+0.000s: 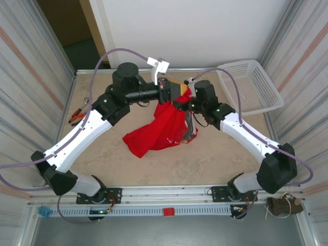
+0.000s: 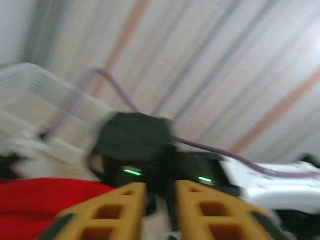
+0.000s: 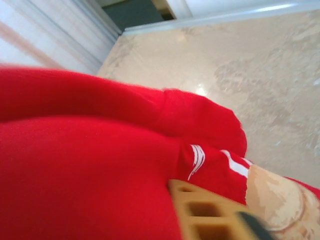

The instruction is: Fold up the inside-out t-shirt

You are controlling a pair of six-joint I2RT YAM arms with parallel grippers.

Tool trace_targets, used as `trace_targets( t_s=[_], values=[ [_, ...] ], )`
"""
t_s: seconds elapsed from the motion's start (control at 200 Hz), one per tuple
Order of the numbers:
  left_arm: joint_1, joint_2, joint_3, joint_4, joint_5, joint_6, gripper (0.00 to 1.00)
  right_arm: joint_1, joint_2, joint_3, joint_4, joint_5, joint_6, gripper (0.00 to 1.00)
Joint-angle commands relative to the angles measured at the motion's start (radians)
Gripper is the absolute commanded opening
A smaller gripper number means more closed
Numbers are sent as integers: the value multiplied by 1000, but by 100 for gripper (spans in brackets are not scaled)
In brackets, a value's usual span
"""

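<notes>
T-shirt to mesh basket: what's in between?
Top view: the right arm, dark wrist and white forearm, plus its purple cable, crosses the table between the red t-shirt and the white mesh basket.

Left arm (image 1: 82, 133) reaches from 7 o'clock toward 12 | left gripper (image 2: 160, 192) slightly parted | right arm (image 1: 246, 130) angles in from 5 o'clock | right gripper (image 1: 183, 104) clamps t-shirt (image 1: 164, 125)

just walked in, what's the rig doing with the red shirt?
Mid-fold on the red t-shirt. Both arms meet over the far middle of the table, and one end of the shirt is lifted there while the rest trails down onto the surface. The right fingers are shut on the cloth. The left fingers stand slightly apart beside it, with no cloth visible between them. Nothing folded yet. The white basket sits at the far right.
</notes>
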Motion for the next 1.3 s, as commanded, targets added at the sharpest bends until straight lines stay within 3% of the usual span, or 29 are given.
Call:
trace_targets(
  t_s=[0.0,0.07,0.19,0.391,0.531,0.681,0.887,1.297],
  values=[
    [-27,-55,-11,75,67,29,45,-72,-13,-32,149,-141,18,0],
    [-1,-119,-64,33,-39,76,55,-112,-41,-92,224,-243,22,0],
    [99,-179,-175,29,-145,29,61,-135,-91,-139,245,-317,23,0],
    [167,-124,-265,-14,-199,143,60,-124,-147,-164,214,-370,24,0],
    [122,-94,-296,9,-236,256,57,-119,-173,-171,189,-365,20,0],
    [43,-127,-368,102,-326,329,41,-117,-177,-164,170,-357,14,0],
    [-63,-181,-448,226,-417,351,28,-116,-161,-157,165,-345,16,0],
    [-82,-64,-352,271,-373,327,29,-96,-165,-157,164,-336,17,0]
  ],
)
